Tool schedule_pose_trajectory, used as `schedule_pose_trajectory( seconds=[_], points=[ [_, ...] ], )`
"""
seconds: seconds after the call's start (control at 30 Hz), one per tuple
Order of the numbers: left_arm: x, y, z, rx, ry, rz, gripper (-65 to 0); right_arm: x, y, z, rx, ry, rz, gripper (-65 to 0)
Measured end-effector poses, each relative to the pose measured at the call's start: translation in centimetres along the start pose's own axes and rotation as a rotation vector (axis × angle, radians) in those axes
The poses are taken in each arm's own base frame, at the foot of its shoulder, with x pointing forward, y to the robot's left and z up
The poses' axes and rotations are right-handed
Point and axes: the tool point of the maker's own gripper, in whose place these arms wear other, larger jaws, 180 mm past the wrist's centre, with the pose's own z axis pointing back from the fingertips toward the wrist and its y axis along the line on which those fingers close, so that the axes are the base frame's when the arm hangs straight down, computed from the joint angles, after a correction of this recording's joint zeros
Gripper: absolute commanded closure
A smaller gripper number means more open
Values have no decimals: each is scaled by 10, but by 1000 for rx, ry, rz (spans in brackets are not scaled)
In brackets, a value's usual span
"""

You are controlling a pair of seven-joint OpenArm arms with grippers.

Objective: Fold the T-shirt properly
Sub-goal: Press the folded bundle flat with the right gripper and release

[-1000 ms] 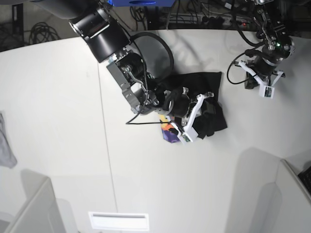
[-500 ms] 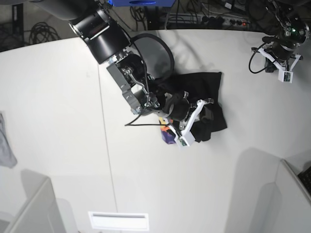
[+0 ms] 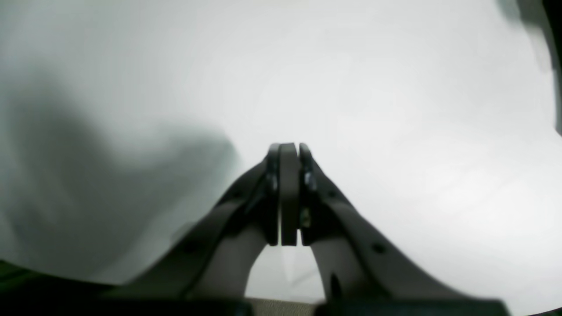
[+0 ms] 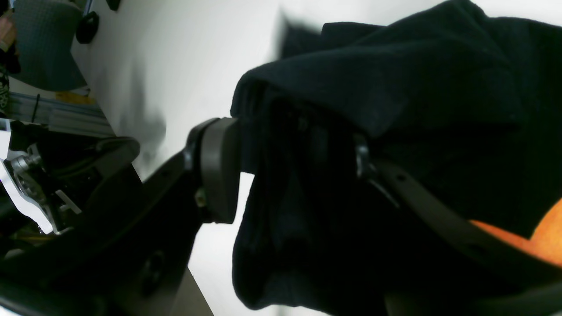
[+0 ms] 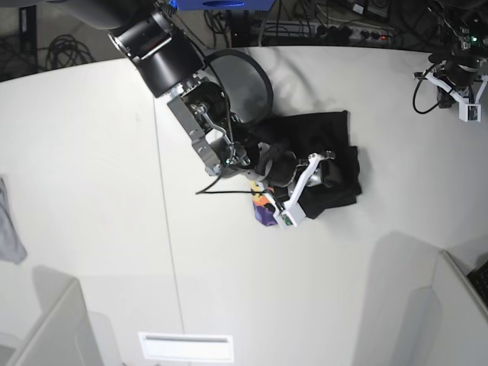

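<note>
Working the T-shirt [image 5: 316, 156] with my right gripper [image 5: 306, 185] — it sits right at the cloth, well above the surface, over the bundle's right part. Right wrist view: the jaws stand apart, one pad [image 4: 218, 169] bare against the white surface [image 5: 91, 191], the other buried in black folds. Cloth lies between them, but I cannot tell whether any of it is pinched or merely draped there.

The shirt is a crumpled black heap near the middle of the surface, toward the far side, not yet a tidy fold. A patch of the orange and purple print [image 5: 265, 210] peeks out at the heap's near-left corner, just beside my right gripper.

Left gripper [image 5: 460, 90] — jaws closed flat on each other, nothing held. It hangs over the far corner of the surface, well apart from the shirt; its wrist view shows mostly bare white.

Relation that matters: the heap's long axis seems to run from the print corner up toward the far edge, and it spreads away from my right gripper toward the left arm's side. Right arm is far nearer; judgement — any next regrasp or fold-over falls to it, dragging across that axis.

Risk: loose layers slipping out.
</note>
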Motion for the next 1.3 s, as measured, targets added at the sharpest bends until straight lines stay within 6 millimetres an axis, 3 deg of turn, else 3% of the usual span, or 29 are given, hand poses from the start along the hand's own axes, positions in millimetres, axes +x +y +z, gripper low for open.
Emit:
schedule_pose_trajectory(
  seconds=[0.23,0.3,0.37,0.43,0.6,0.73,0.93,1.1,1.2,1.3],
  points=[
    [0,0,0,0,0,0,0,-22,50,-11,89,90,162,-264],
    [1,0,0,-1,-3,1,0,-10,69,-4,133,48,197,-215],
    [1,0,0,-1,-3,1,0,8,79,10,159,-16,237,-119],
    [0,0,0,1,0,0,0,16,70,22,123,-43,238,0],
    [0,8,4,22,-8,19,0,6,2,38,-112,-44,49,0],
    [-1,17,7,47,-9,25,0,17,-21,35,-147,-59,-5,0],
    [0,15,7,43,-11,24,0,6,-66,26,-255,5,-34,0],
    [-2,16,7,45,-6,24,0,18,-56,9,-239,14,-39,0],
    [-2,16,7,45,-7,24,0,30,-35,0,-209,6,14,0],
    [-2,15,7,44,-5,26,0,31,0,-14,-143,18,54,0]
  ],
)
